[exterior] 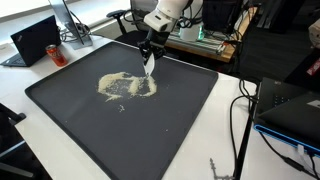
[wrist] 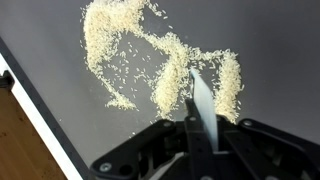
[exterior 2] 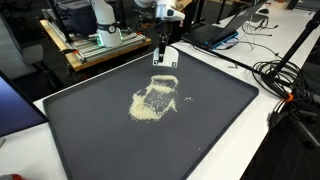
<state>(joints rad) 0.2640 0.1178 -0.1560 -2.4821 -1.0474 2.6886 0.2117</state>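
**Grain Sweep: Partly Complete**

In the wrist view, we find the grains (wrist: pixel 165 70) on the dark tray (wrist: pixel 270 40) in three bands: thick at upper left, a second at centre, a thinner one at centre right. The gripper (wrist: pixel 200 128), fully closed, clamps a white scraper (wrist: pixel 203 95), its tip between the centre and right bands. We judge the sweep partial, with no single heap and strays loose.

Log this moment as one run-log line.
tool: shut on white scraper | scraper: tip held above tray | pile: scattered on black tray
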